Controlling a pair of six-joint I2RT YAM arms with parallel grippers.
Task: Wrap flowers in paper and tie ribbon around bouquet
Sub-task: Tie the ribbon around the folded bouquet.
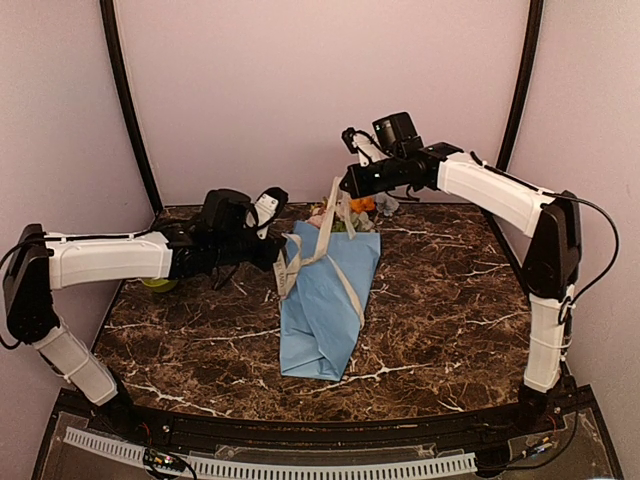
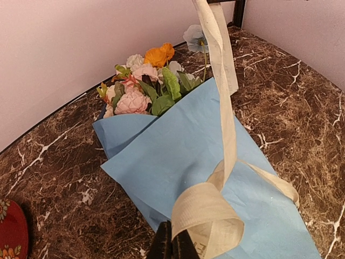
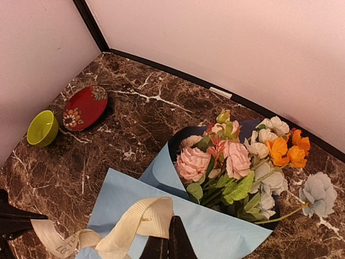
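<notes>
The bouquet lies on the marble table: light-blue paper (image 1: 325,300) rolled around the flowers (image 1: 355,205), whose orange, pink and white blooms stick out at the far end. The cream ribbon (image 1: 322,245) crosses over the paper in a loose knot. My left gripper (image 1: 280,252) is shut on one ribbon end, which curls into a loop (image 2: 207,216) at its fingertips (image 2: 171,232). My right gripper (image 1: 345,185) is shut on the other end and holds it raised above the blooms. In the right wrist view the ribbon (image 3: 140,218) folds beside that gripper (image 3: 166,233), above the paper (image 3: 124,191) and flowers (image 3: 237,162).
A green bowl (image 3: 43,128) and a red patterned dish (image 3: 84,108) sit at the table's far left corner; the bowl (image 1: 158,284) is partly hidden under my left arm. Pink walls with black posts close in the table's back and sides.
</notes>
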